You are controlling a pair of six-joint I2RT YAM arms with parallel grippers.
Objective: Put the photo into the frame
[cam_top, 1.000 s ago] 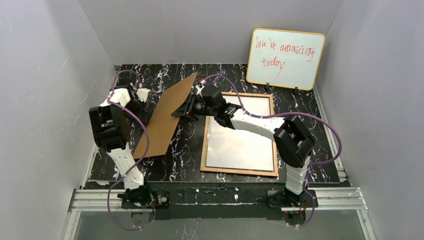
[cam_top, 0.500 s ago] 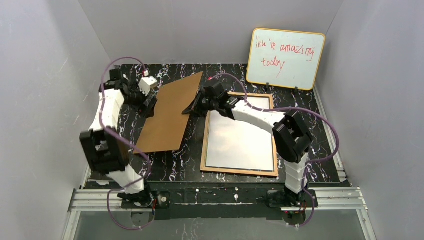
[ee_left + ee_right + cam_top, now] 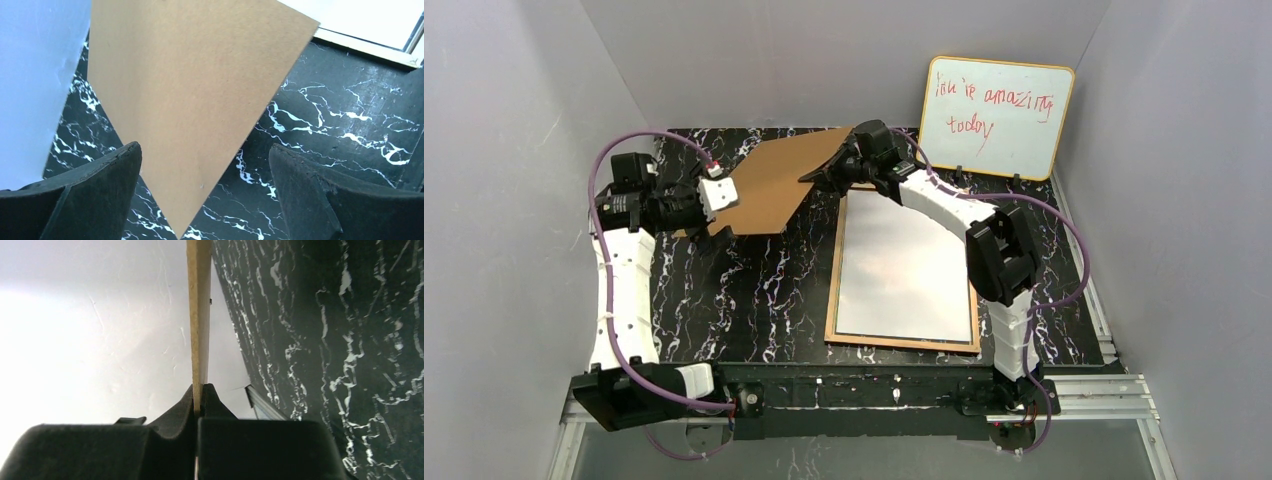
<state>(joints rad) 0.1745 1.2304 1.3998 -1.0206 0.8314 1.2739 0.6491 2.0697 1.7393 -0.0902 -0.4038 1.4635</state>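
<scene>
And the right gripper [image 3: 199, 401] still has hold of the backing panel [image 3: 774, 190], hoisting it farther back beside the gaping left gripper [image 3: 205, 170], so the frame [image 3: 833, 300] lies uncovered, the photo [image 3: 904, 270] apparently inside, white back up.

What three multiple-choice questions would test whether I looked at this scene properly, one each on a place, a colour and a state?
1. Where is the frame?
A. flat on the table, right of centre
B. leaning on the back wall
C. lifted in the air

2. What colour is the writing on the whiteboard?
A. blue
B. green
C. red

3. How are the right fingers?
A. wide open, holding nothing
B. shut on the brown panel
C. out of sight

Answers:
1 A, its tan rails lie flat on the marbled top.
2 C, the strokes on the white surface are red.
3 B, the right wrist view shows them pinching the panel's edge.
</scene>
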